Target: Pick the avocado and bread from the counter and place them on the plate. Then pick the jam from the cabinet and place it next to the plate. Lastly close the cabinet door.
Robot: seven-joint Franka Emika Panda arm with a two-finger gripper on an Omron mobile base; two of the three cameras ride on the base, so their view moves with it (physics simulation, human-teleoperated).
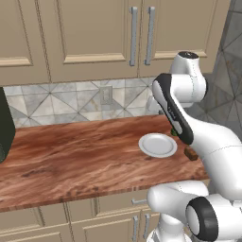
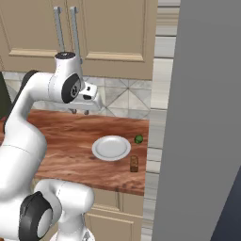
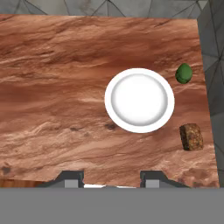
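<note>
In the hand view we see the surface point(image 3: 57, 87) across the whole frame, and the white plate point(image 3: 139, 100) lies near the middle with nothing on it. At its upper right is the avocado point(image 3: 183, 73), and at its lower right is the bread point(image 3: 191, 136), both apart from the rim. The end effector point(image 3: 111, 177) at the bottom edge is narrow and holds nothing.

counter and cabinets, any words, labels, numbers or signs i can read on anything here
None: no readable text, label, brand, number or sign in any view.
The plate is plain white, no print.
The avocado and the bread carry no label.
The counter shows only wood grain.
The wall cabinets have plain doors with metal handles.
The tiled backsplash shows only a geometric pattern.
</note>
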